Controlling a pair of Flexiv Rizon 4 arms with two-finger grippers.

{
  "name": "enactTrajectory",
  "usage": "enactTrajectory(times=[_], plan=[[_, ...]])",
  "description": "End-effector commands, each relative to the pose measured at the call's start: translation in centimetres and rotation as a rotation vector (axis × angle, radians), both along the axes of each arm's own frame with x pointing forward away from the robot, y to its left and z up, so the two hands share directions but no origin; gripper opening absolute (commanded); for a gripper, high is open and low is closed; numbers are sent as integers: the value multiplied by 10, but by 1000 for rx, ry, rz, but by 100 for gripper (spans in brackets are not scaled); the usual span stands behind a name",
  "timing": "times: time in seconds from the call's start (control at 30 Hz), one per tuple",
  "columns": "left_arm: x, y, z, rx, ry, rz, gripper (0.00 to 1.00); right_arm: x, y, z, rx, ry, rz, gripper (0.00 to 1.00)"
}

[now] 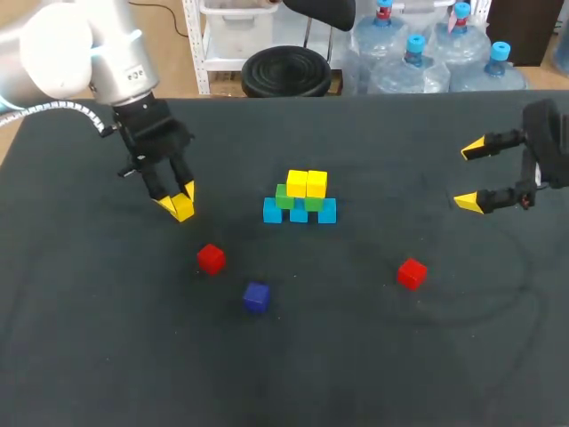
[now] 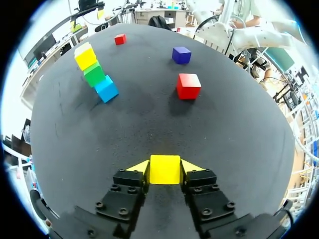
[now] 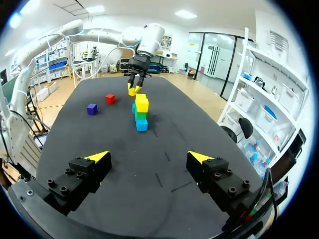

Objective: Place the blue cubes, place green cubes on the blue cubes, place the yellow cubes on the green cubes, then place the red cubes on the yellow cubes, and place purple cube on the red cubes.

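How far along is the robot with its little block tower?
Blue cubes, green cubes and two yellow cubes are stacked. The left gripper holds another yellow cube. Two red cubes and the purple cube lie loose on the table; the right gripper is open.

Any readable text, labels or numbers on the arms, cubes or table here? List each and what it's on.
Left arm: small dark mark on its white wrist link, too small and blurred to read.
Yellow cube in the left gripper: no print.
Cube stack: no print on visible faces.
Table: none.
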State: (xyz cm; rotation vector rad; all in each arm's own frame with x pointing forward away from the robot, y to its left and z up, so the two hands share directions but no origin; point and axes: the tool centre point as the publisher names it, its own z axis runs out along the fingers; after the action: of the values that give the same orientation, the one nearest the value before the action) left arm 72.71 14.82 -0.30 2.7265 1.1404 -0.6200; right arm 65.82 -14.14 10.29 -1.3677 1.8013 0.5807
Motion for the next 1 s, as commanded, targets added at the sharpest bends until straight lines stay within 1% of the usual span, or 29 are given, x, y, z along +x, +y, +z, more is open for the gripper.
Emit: enactTrajectory(times=[0.03, 0.1, 0.3, 0.33, 0.5, 0.6, 0.77, 0.87, 1.0], plan=[[-1, 2, 1, 0, -5, 1, 24, 0, 0, -1, 2, -2, 0, 100], [-1, 2, 4, 0, -7, 2, 20, 0, 0, -1, 2, -2, 0, 100], [-3, 0, 12, -7, -14, 12, 4, 0, 0, -1, 2, -2, 0, 100], [-3, -1, 15, -11, -17, 19, 0, 0, 0, -1, 2, -2, 0, 100], [-4, -4, 34, -58, -28, 77, 0, 0, 0, -1, 2, -2, 0, 100], [-3, -7, 48, -111, -25, 141, 0, 0, 0, -1, 2, -2, 0, 100], [-5, -12, 67, -177, -27, 243, 0, 0, 0, -1, 2, -2, 0, 100], [-6, -15, 75, -190, -39, 289, 0, 0, 0, -1, 2, -2, 0, 100], [-4, -21, 86, -190, -52, 361, 0, 0, 0, -1, 2, -2, 0, 100]])
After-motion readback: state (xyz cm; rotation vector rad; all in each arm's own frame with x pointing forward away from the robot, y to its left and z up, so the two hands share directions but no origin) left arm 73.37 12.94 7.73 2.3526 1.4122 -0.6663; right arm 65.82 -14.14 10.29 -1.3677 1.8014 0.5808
